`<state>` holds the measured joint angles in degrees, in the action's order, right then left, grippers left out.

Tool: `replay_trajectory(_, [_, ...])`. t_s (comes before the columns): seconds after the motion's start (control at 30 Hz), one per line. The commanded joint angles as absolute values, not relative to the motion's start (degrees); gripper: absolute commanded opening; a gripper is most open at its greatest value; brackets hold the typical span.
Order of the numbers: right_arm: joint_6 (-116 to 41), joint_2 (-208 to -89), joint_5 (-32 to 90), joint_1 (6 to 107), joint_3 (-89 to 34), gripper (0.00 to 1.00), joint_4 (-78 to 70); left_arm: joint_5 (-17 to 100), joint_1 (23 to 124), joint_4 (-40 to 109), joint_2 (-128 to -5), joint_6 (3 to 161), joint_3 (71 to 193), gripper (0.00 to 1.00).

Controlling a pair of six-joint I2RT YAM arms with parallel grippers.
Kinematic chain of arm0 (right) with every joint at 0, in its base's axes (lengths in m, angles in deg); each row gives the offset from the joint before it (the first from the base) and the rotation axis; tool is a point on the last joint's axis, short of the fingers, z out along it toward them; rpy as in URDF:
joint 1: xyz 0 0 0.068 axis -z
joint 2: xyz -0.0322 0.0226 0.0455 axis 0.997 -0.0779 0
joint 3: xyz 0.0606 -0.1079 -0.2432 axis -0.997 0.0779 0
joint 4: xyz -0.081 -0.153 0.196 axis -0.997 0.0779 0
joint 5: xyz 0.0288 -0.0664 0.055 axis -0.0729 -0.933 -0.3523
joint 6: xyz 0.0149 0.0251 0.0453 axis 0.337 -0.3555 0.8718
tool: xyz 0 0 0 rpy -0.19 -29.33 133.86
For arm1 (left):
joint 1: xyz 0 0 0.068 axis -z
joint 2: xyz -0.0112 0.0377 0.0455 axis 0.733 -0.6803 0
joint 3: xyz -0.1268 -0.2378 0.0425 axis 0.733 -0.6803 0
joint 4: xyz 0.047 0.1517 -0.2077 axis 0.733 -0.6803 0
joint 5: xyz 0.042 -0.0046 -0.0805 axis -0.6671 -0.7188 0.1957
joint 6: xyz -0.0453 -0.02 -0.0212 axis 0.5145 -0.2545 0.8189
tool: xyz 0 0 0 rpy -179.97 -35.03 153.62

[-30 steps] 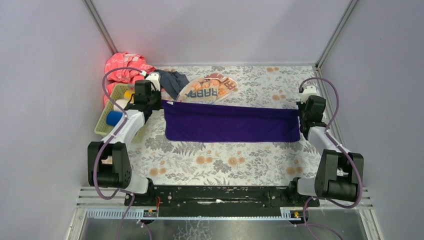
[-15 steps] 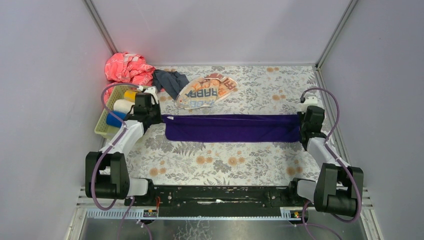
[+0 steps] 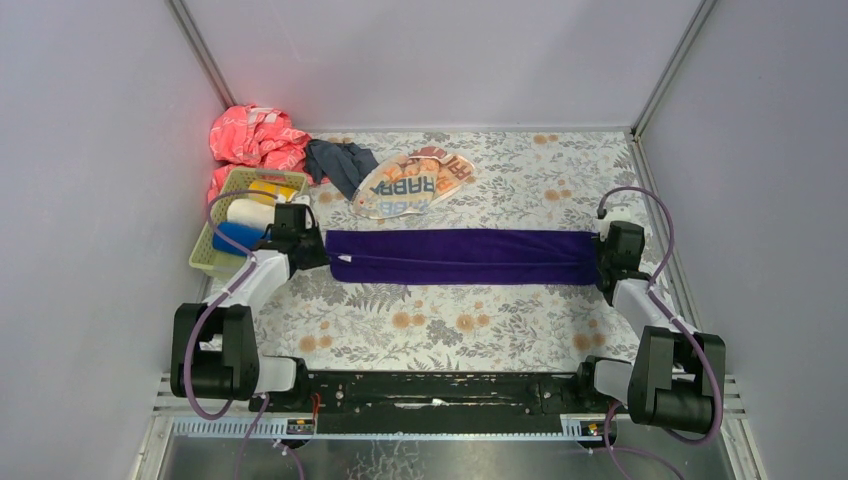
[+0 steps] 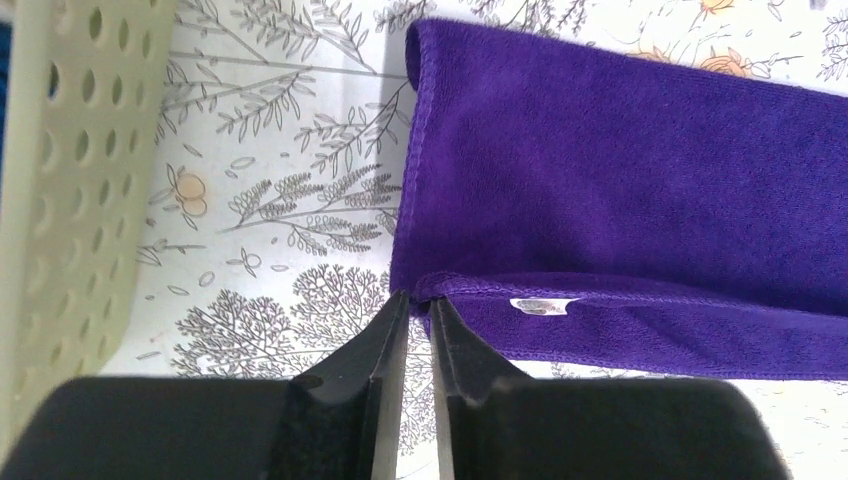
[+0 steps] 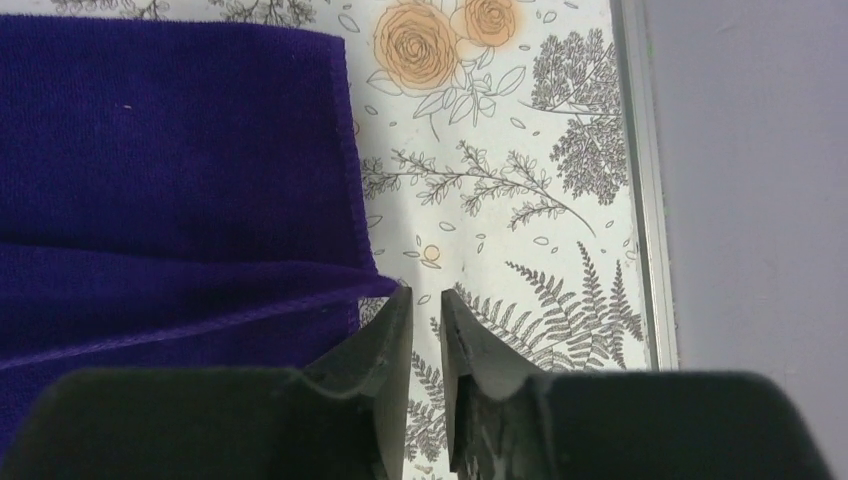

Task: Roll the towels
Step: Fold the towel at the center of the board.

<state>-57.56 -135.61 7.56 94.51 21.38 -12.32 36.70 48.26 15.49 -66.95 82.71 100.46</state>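
Note:
The purple towel (image 3: 460,257) lies flat on the floral covering as a long folded strip between the two arms. My left gripper (image 3: 325,256) sits low at its left end. In the left wrist view the jaws (image 4: 418,298) stand slightly apart, the towel's (image 4: 620,200) hemmed corner just touching their tips. My right gripper (image 3: 603,262) is at the right end, open a little (image 5: 425,292), with the towel (image 5: 170,150) corner beside its left finger and nothing in the gap. The cream RABBIT towel (image 3: 415,183) and a crumpled dark grey-blue towel (image 3: 340,162) lie behind.
A pale green perforated basket (image 3: 205,262) at the left holds yellow (image 3: 270,187), white (image 3: 245,212) and blue (image 3: 232,238) rolls; its wall (image 4: 50,150) is close to my left gripper. A pink-red cloth (image 3: 255,135) is bunched in the back left corner. A metal rail (image 5: 640,200) edges the table right.
Both grippers came down and toward the near side, laying the hanging purple towel flat as a folded strip. Both pairs of jaws have parted slightly.

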Motion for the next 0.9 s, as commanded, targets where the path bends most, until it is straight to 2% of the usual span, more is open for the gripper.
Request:
replay_trajectory(0.0, [-56.3, -134.3, 8.6, 94.8, 18.7, 0.27, -9.5, 36.8, 47.9, 15.5, -64.9, 85.5, 98.8, 0.16])
replay_trajectory(0.07, [-55.1, -132.2, 7.5, 94.8, 19.0, 0.32, -9.2, 36.8, 47.9, 15.3, -63.1, 86.4, 98.5, 0.23])
replay_trajectory(0.1, [-54.3, -130.8, 6.8, 94.8, 19.5, 0.4, -9.4, 36.8, 47.9, 15.3, -62.0, 86.9, 98.2, 0.28])
replay_trajectory(0.17, [-52.6, -127.4, 4.0, 94.8, 20.2, 0.51, -10.4, 37.0, 47.8, 15.0, -59.7, 87.9, 97.5, 0.47])
replay_trajectory(0.2, [-51.8, -125.7, 2.8, 94.8, 20.5, 0.56, -11.2, 37.2, 47.9, 14.9, -58.2, 88.4, 97.1, 0.78])
replay_trajectory(0.23, [-51.4, -124.1, 2.3, 94.9, 20.7, 0.59, -12.1, 37.4, 47.8, 14.6, -56.6, 88.8, 96.9, 0.97])
replay_trajectory(0.27, [-51.6, -122.8, 2.9, 94.9, 20.5, 0.61, -12.4, 37.3, 47.8, 14.2, -54.8, 89.0, 96.7, 1.0])
replay_trajectory(0.5, [-44.3, -123.2, 12.6, 94.9, 13.0, 0.69, -7.6, 37.4, 47.7, 12.3, -45.2, 94.3, 99.0, 1.0])
replay_trajectory(0.7, [-33.6, -128.0, 18.3, 94.8, 4.7, 0.74, -0.6, 29.0, 47.4, 1.6, -48.0, 101.5, 108.7, 1.0])
replay_trajectory(0.77, [-30.6, -129.2, 18.2, 94.9, 3.8, 0.78, 0.0, 31.0, 47.4, 1.6, -48.6, 102.2, 109.0, 1.0])
replay_trajectory(0.87, [-26.0, -132.5, 21.2, 94.8, 2.3, 0.81, -0.6, 41.8, 47.5, 8.6, -49.9, 103.7, 106.8, 0.96])
